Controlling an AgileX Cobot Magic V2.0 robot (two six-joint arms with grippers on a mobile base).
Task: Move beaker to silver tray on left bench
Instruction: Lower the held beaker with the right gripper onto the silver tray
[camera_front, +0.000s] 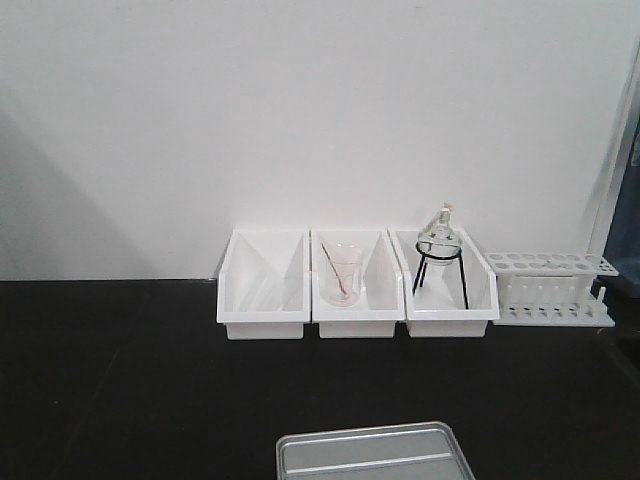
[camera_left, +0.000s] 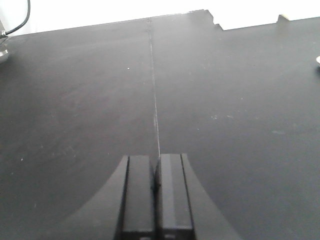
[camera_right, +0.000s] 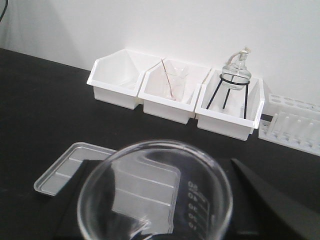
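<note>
The beaker, small and of clear glass with printed graduations, fills the lower half of the right wrist view. My right gripper is shut on it, a black finger showing on each side. It hangs on the near side of the silver tray, whose ribbed floor shows through the glass. From the front, the silver tray lies at the near edge of the left bench, and neither arm shows there. My left gripper is shut on nothing, low over bare black worktop.
Against the white wall stand three white bins. The middle one holds a beaker with a reddish rod; the right one holds a round-bottomed flask on a black stand. A white test-tube rack stands at the far right.
</note>
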